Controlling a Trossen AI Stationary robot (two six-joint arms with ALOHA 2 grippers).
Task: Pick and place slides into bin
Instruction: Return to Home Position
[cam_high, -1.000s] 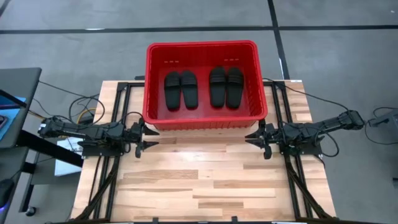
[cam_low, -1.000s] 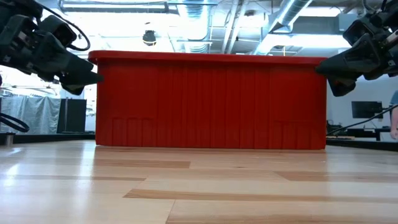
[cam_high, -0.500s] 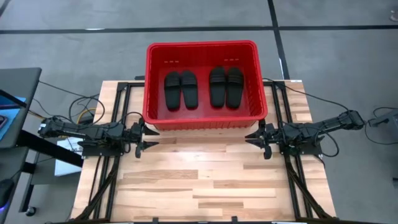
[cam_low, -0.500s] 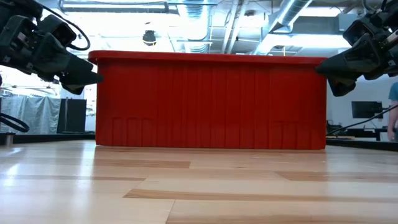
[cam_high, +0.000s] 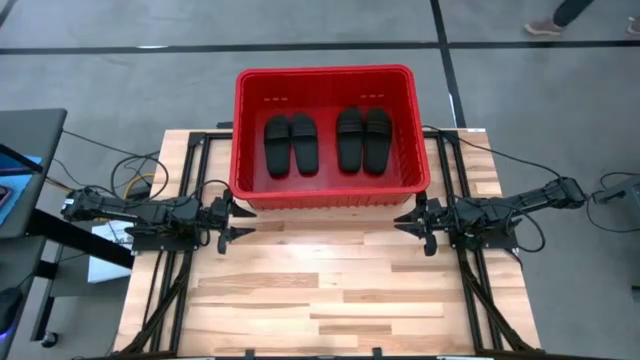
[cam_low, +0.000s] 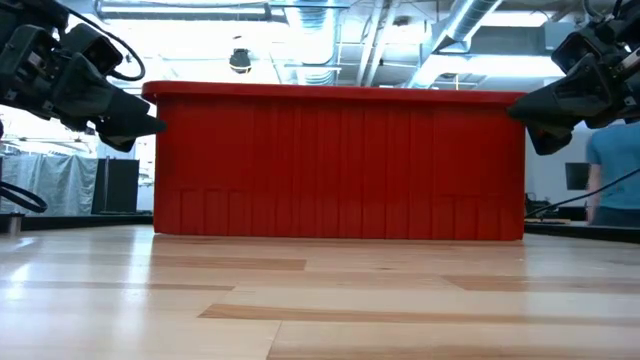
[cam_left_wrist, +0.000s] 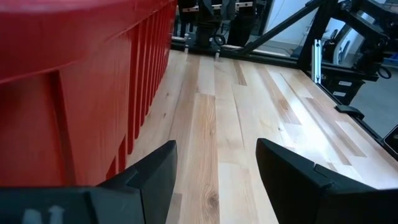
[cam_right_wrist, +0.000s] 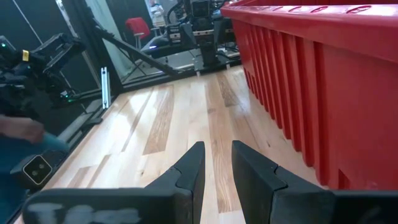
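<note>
Four black slides (cam_high: 291, 146) lie inside the red bin (cam_high: 325, 71). From them, the left gripper (cam_high: 236, 222) sits wide apart at 8 o'clock and the right gripper (cam_high: 408, 222) slightly parted at 4 o'clock, both empty.

bin (cam_low: 340, 160) on table (cam_low: 300, 300) | left hand (cam_low: 158, 125) by left rim | right hand (cam_low: 513, 110) by right rim | person (cam_low: 615, 165) beyond
</note>
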